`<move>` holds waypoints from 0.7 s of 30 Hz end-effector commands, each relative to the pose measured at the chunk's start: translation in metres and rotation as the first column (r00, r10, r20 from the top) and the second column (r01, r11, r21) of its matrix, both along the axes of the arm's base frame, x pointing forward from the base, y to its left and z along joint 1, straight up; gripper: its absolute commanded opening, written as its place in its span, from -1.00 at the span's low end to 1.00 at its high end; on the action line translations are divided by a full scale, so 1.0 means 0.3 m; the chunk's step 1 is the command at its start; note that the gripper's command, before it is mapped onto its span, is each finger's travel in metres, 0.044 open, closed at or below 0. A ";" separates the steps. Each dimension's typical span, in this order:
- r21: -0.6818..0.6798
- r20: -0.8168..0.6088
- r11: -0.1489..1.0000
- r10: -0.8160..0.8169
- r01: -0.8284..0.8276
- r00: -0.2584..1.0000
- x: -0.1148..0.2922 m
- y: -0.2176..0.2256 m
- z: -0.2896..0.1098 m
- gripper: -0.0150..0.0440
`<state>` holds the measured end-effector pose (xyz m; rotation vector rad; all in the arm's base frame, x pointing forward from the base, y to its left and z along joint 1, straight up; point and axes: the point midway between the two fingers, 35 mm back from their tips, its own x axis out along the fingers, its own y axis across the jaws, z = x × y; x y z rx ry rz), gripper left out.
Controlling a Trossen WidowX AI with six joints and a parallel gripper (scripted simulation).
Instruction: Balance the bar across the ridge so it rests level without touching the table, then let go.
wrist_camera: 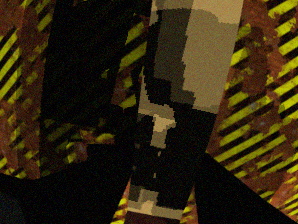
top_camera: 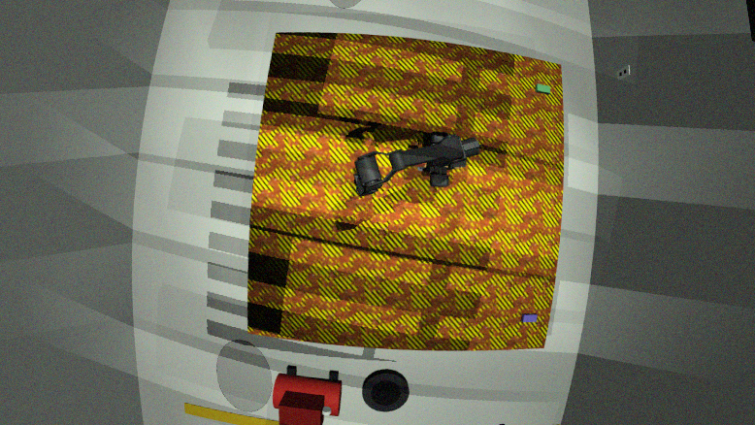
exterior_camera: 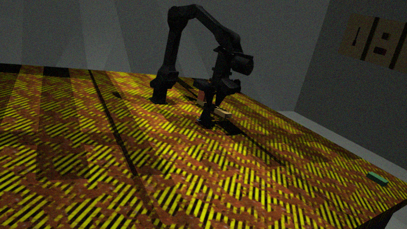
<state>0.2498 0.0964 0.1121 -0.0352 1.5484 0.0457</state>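
Observation:
The tan bar (exterior_camera: 223, 113) (wrist_camera: 210, 60) is held crosswise between the fingers of my gripper (exterior_camera: 213, 105) (wrist_camera: 166, 153), which is shut on it. One end sticks out toward the right in the exterior view, above the table. A red block (exterior_camera: 201, 95) shows at its other end. The dark ridge (exterior_camera: 204, 122) stands on the table directly below or just in front of the fingers in that view. The near finger and shadow hide where bar and ridge meet, so I cannot tell whether they touch, or whether the bar is level. In the top view the arm hides the bar.
A green block (top_camera: 542, 88) (exterior_camera: 377, 178) lies near one corner of the striped table (top_camera: 316, 184) (exterior_camera: 170, 170). A blue-purple block (top_camera: 529, 318) lies near another corner. Dark shadow bands cross the table. A red object (top_camera: 307, 393) is beyond the table edge.

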 end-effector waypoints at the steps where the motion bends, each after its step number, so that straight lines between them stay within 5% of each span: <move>1: 0.001 -0.001 1.000 -0.003 0.003 1.000 0.000 0.001 -0.002 -0.49; 21: 0.001 -0.001 1.000 -0.003 0.003 1.000 0.000 0.001 -0.008 -0.49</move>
